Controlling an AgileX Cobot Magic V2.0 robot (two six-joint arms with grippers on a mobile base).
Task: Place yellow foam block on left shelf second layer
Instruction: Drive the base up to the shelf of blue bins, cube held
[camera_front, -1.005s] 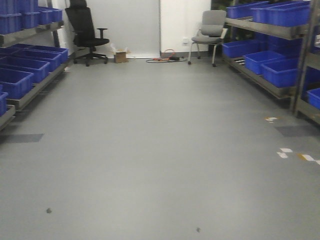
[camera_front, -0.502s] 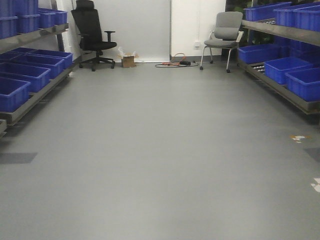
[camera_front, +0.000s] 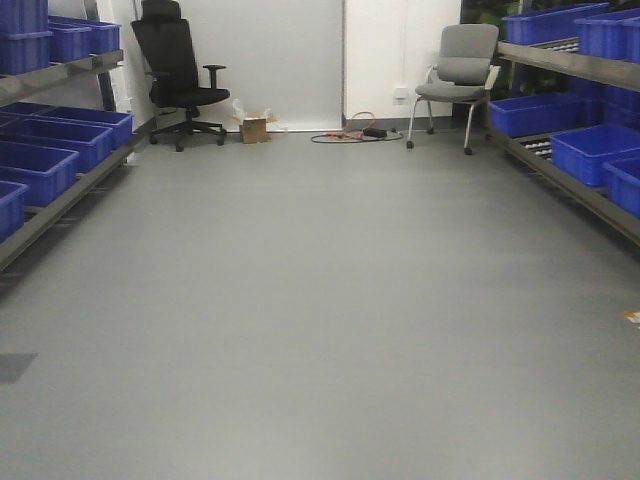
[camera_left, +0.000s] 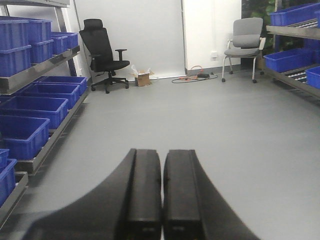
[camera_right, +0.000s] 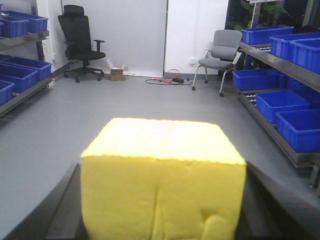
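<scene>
Yellow foam is soft, so I judge the main risk is that the yellow foam block (camera_right: 162, 180) twists or slips in the grip when the base turns, or catches on a bin when it goes into the shelf. The block sits between the fingers of the right gripper (camera_right: 164, 217), which is clamped on its two sides. The left gripper (camera_left: 162, 195) has its fingers pressed together and holds nothing. Farther off, the left shelf (camera_front: 62, 72) with its blue bins (camera_front: 60, 140) is well apart from the block. A black chair (camera_front: 175, 70) stands by the far wall.
</scene>
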